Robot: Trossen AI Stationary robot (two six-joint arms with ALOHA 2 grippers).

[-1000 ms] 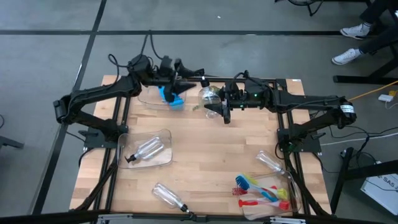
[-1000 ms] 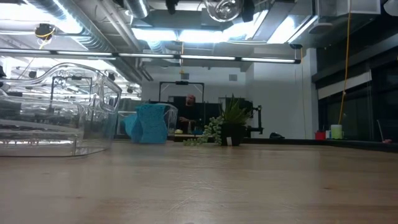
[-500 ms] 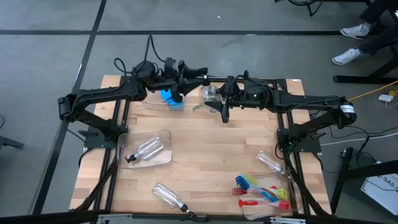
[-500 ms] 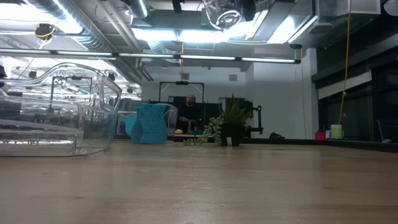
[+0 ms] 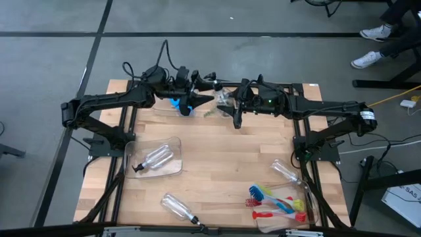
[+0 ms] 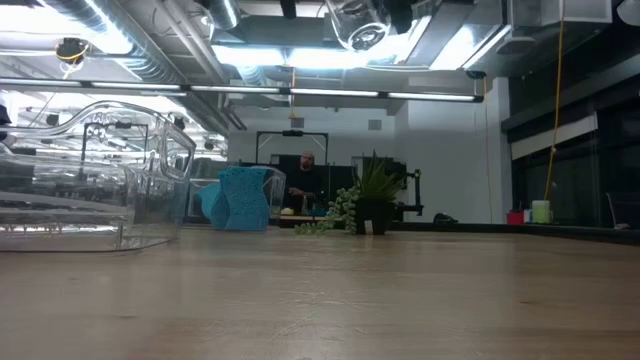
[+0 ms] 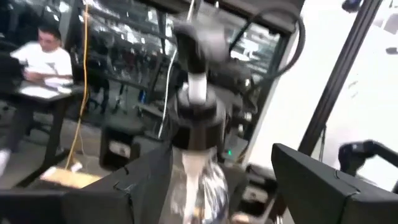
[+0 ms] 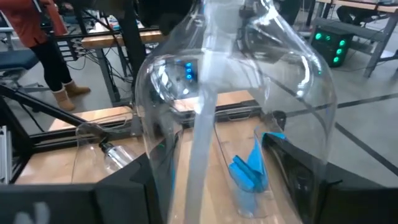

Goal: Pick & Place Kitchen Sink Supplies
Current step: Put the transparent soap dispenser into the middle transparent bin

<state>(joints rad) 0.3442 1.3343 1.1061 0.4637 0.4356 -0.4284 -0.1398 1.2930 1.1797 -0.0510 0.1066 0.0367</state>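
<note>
A clear bottle (image 5: 226,97) with a black pump top (image 7: 198,121) hangs high over the table's far edge. My right gripper (image 5: 231,102) is shut on it, coming from the table's right. My left gripper (image 5: 212,91) reaches in from the left, open, its fingers (image 7: 130,186) on either side of the bottle's pump end. The low view shows the bottle (image 6: 356,20) only at its top edge. A blue sponge (image 5: 181,105) stands on edge in a clear bin at the far left. My right gripper pinches the bottle's clear body (image 8: 155,168) between its two fingers, roughly level, from the table's right. The bottle is lifted clear and roughly upright, its neck pointing up. Whether my left gripper touches the bottle cannot be told.
A clear bin (image 5: 172,146) at the left holds one bottle (image 5: 152,160). Another bottle (image 5: 177,209) lies near the front edge and a third (image 5: 286,172) at the right. Red, blue and yellow-green brushes (image 5: 276,203) lie in a bin at the near right.
My left gripper has moved toward the table's right, up to the bottle's pump end. My right gripper has rolled in place, turning the bottle with it.
</note>
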